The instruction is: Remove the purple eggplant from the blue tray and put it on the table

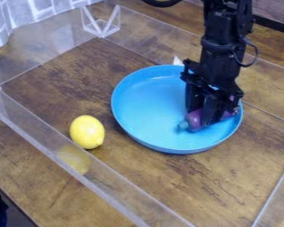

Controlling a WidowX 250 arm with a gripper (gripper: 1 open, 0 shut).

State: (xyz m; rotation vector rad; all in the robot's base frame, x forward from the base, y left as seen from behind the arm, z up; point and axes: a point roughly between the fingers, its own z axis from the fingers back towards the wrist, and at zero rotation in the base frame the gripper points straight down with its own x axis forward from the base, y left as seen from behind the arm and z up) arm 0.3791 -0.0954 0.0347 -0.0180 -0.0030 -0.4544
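Observation:
The blue tray (145, 111) sits on the wooden table (61, 84), right of centre. Inside it, near its right rim, lies the purple eggplant (195, 121), mostly covered by the black gripper (209, 118). The gripper points straight down into the tray and its fingers are shut on the eggplant, with only a patch of purple showing between and beside them. The eggplant is still low inside the tray.
A yellow lemon (86, 131) lies on the table left of the tray. Clear acrylic walls (38, 133) run along the table's left and front edges. A clear stand (103, 19) is at the back left.

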